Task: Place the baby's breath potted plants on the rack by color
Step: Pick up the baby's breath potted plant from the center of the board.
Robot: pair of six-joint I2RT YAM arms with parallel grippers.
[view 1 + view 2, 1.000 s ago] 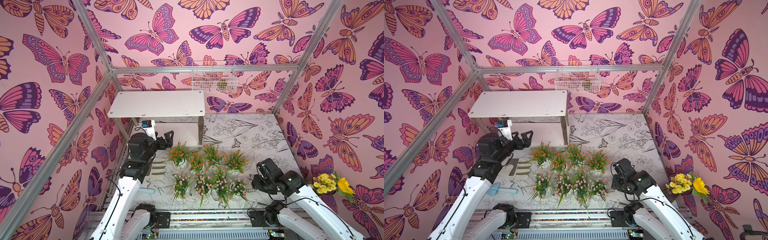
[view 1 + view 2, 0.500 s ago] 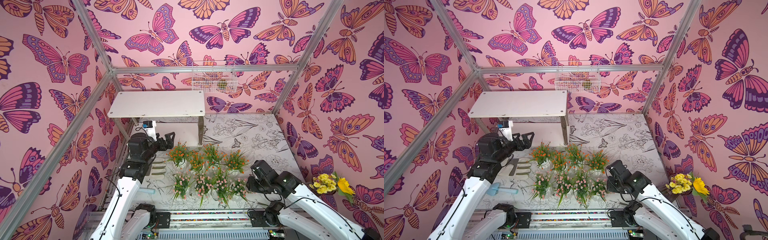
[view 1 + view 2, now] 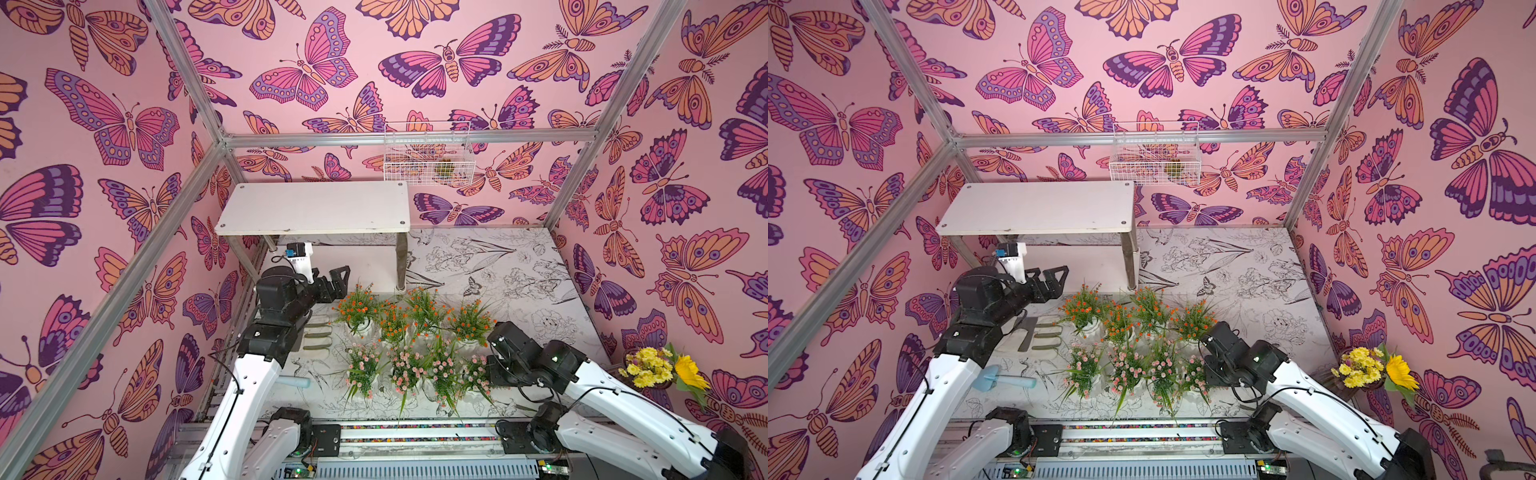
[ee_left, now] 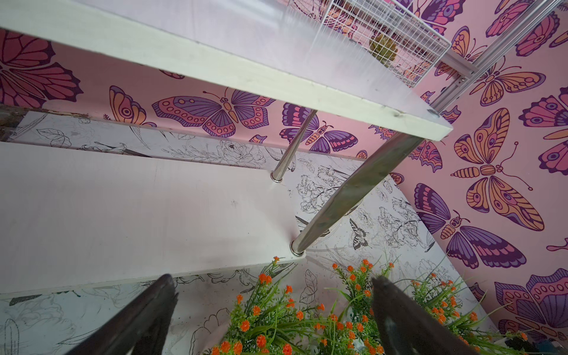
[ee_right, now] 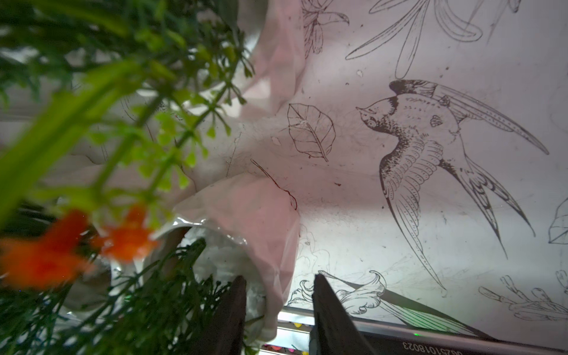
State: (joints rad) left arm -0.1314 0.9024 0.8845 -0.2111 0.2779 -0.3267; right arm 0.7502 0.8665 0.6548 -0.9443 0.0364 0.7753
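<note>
Eight baby's breath potted plants stand in two rows before the rack point(image 3: 316, 208): orange ones point(image 3: 357, 305) far, pink ones point(image 3: 365, 370) near. Both rack boards are bare, the lower one point(image 4: 123, 209) too. My left gripper point(image 3: 332, 282) hangs open just left of and above the leftmost orange plant point(image 4: 270, 319), nothing between its fingers. My right wrist point(image 3: 523, 353) covers the rightmost pink plant point(image 3: 473, 374). There my right gripper point(image 5: 279, 276) straddles the white pot's wall point(image 5: 246, 221), one finger inside, the other outside with a gap still showing.
A white wire basket point(image 3: 428, 153) hangs on the back wall right of the rack. A yellow sunflower bunch point(image 3: 665, 370) sits at the right wall. A pale blue tool handle point(image 3: 1005, 380) and green garden tools point(image 3: 316, 332) lie left of the plants.
My right arm has moved left onto the rightmost pink plant and its jaws have narrowed around the pot's rim. The left gripper has stayed in place, still open.
</note>
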